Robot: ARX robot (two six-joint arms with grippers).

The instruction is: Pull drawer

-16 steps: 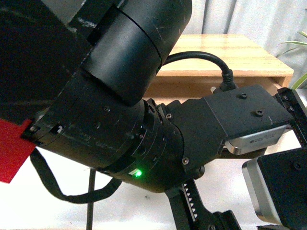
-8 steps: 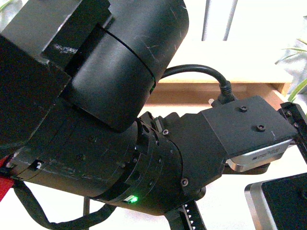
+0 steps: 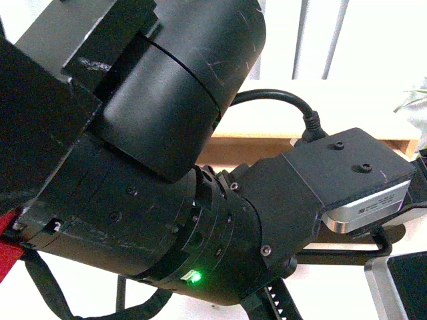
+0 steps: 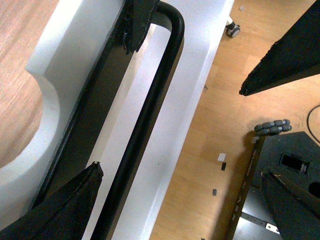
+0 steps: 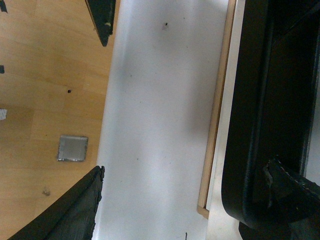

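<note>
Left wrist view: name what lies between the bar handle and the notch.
A pale strip of the drawer front, then a dark band; the left wrist view shows it.

My front camera faces forward, an arm (image 3: 167, 167) crowding its lens. Wrist cameras look down, close: left over the drawer (image 4: 75, 50), right over a white panel (image 5: 155, 125); both show floor (image 4: 200, 165).

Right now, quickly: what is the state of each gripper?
Left gripper: open, beside the handle, holding nothing.
Right gripper: open, holding nothing.

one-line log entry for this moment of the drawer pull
stage: post-release | left gripper: open, alongside bar handle | right gripper: open, holding nothing | drawer: handle not clamped
</note>
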